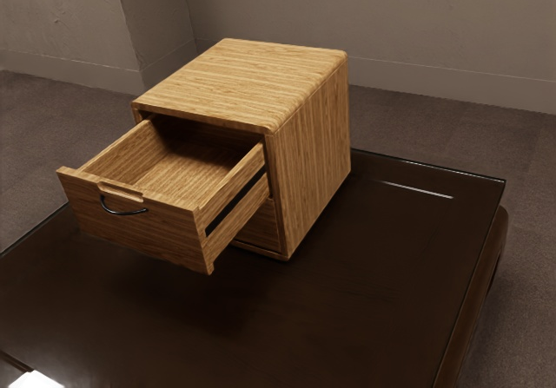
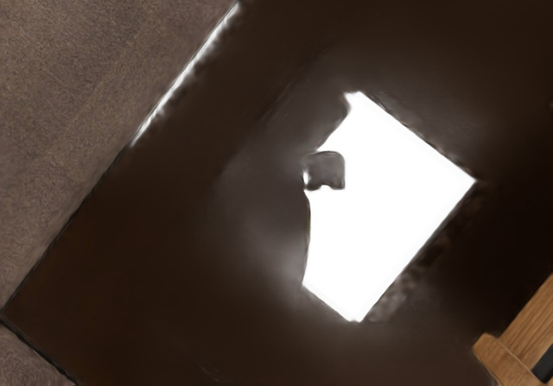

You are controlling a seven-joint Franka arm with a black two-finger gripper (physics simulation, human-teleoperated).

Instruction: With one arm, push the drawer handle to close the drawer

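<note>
Dark tabletop (image 1: 373,292) spreads around one cabinet (image 1: 234,80) to straight edges — room beside it. Two drawers: the upper drawer (image 1: 148,232) juts out above the table, one black handle (image 1: 122,213) on its front; the lower drawer (image 1: 262,225) sits in. Claw spread or pressed together — I cannot tell.

**Hand tipped downward, clear of the open drawer (image 1: 143,230)**

The robot's hand is apart from the drawer, touching neither its front nor its handle (image 1: 123,207). It is pitched so that its camera looks down past the drawer, with one corner of the drawer's front just inside the edge of that gaze. The wrist is turned at a slant to the drawer, whose side runs diagonally across the hand's line of sight rather than square to it.
</note>
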